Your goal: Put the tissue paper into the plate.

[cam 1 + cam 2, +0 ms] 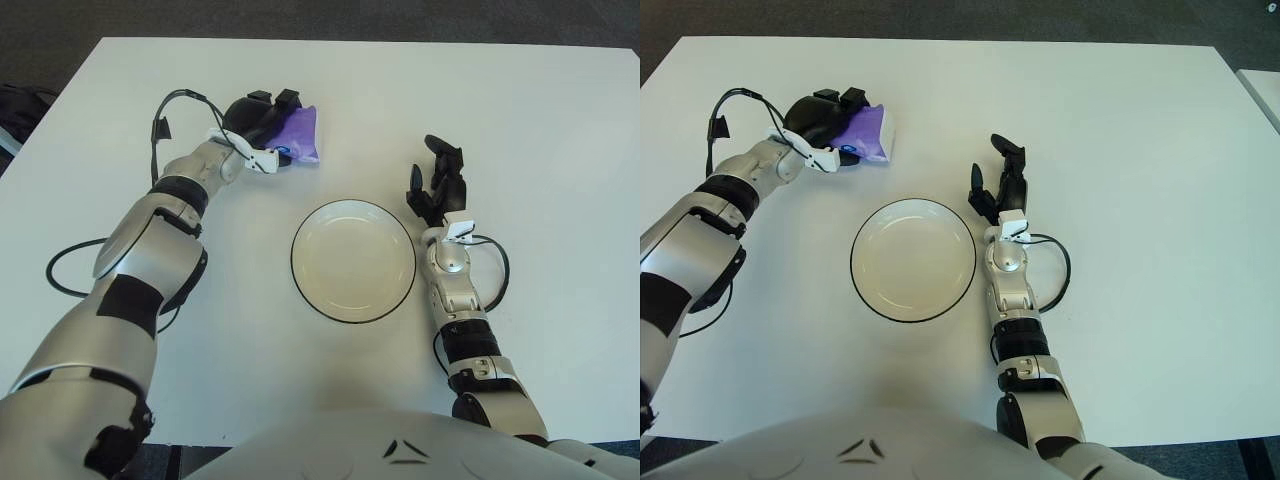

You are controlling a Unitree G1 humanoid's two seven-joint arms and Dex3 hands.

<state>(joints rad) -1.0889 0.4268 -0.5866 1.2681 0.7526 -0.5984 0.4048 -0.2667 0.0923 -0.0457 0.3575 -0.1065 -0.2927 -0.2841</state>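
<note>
A purple tissue pack (299, 134) is held above the white table at the far left, also seen in the right eye view (869, 133). My left hand (262, 124) is at it, black fingers curled over its left side and top. A white plate with a dark rim (353, 260) sits empty at the table's middle, nearer me and to the right of the pack. My right hand (437, 178) shows just right of the plate, fingers spread and holding nothing.
The white table (560, 150) spans the view, its far edge against dark floor. Black cables loop beside my left forearm (60, 270) and my right wrist (497, 265). A dark object (15, 105) shows off the table's left edge.
</note>
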